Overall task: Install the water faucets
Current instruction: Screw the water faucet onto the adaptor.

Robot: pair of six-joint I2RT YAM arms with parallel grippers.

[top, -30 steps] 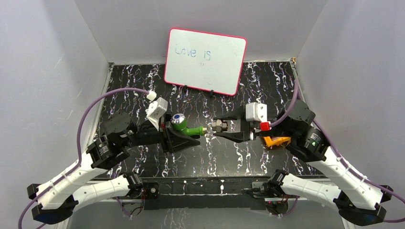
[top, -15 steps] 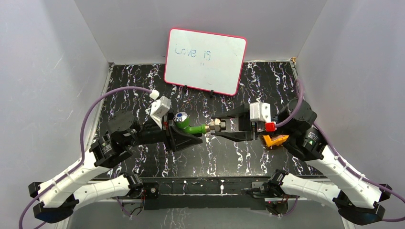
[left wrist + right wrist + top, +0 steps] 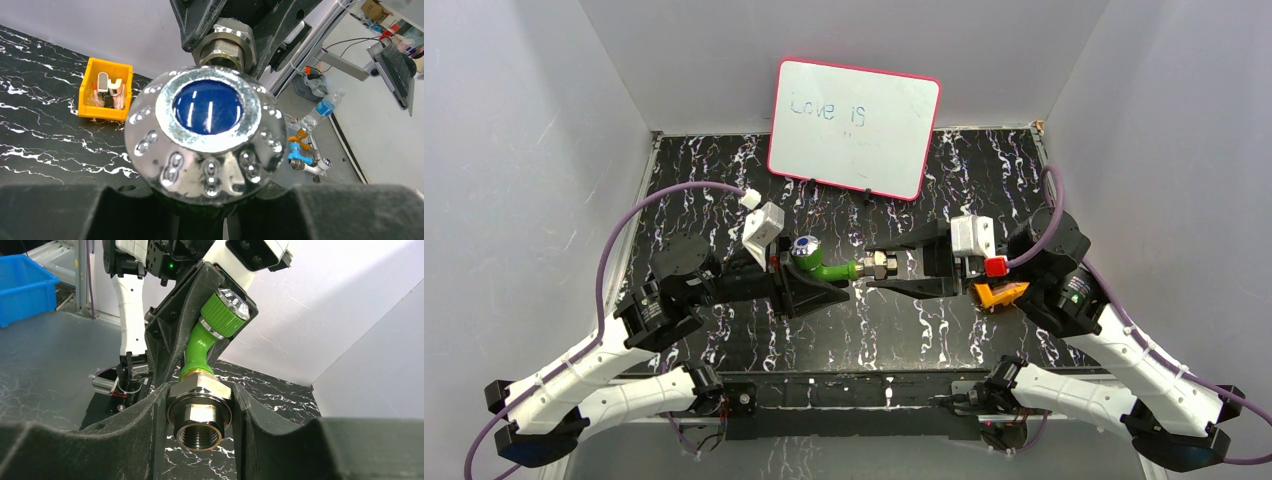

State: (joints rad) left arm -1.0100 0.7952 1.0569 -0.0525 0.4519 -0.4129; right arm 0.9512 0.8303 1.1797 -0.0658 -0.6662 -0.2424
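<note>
Mid-frame, left gripper (image 3: 807,275) clamps the tap (image 3: 834,271) steady, probably so right gripper (image 3: 871,268), grasping the fitting (image 3: 199,416), can thread it

One small green tap (image 3: 828,270) is held between the two hands, lying roughly level across the gap. Its angled plastic body is clamped in the left hand (image 3: 812,280). The round knob (image 3: 207,131), blue in the centre and ringed in studded silver, is turned upward just above that hand's fingers. The silver end fitting (image 3: 199,414), hexagonal with an open threaded bore, is gripped between the fingers of the right hand (image 3: 873,267) and is pointed away from the left hand.
</note>
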